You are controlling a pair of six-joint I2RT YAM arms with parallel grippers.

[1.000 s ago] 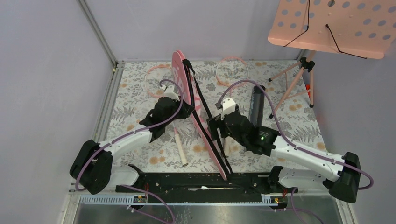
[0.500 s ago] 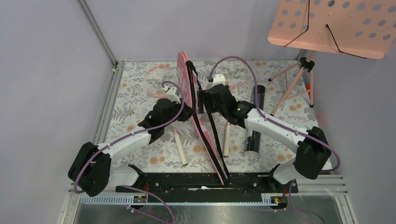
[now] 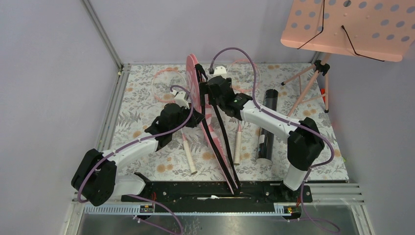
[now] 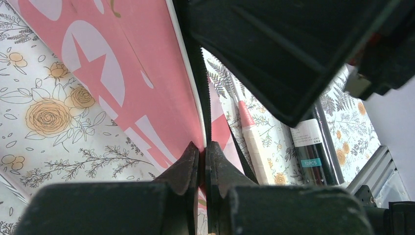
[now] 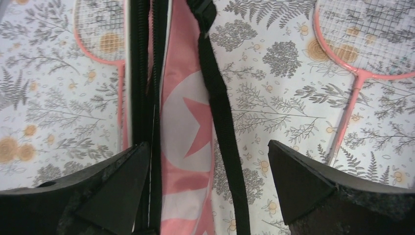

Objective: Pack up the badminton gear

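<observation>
The pink racket cover [image 3: 194,78] stands on edge in the middle of the table, its black strap [image 3: 221,132] hanging down its right side. My left gripper [image 3: 196,117] is shut on the cover's zipped edge [image 4: 203,147]. My right gripper [image 3: 209,93] is open, its jaws wide either side of the cover's top and strap [image 5: 215,98]. One pink racket [image 3: 164,83] lies left of the cover with its white handle [image 3: 188,152] toward me. The other racket [image 3: 243,73] lies to the right. The black tube [image 3: 266,122] lies right of it. No shuttlecocks show.
A pink perforated music stand [image 3: 350,27] on tripod legs [image 3: 313,83] stands at the back right. Metal rails [image 3: 115,107] bound the floral table on the left and near edges. Purple walls close in on the left and back.
My right arm has swung from the table's near right up and left to the cover's top. The cover's upper part now stands a little more upright. My left gripper has kept its hold.
</observation>
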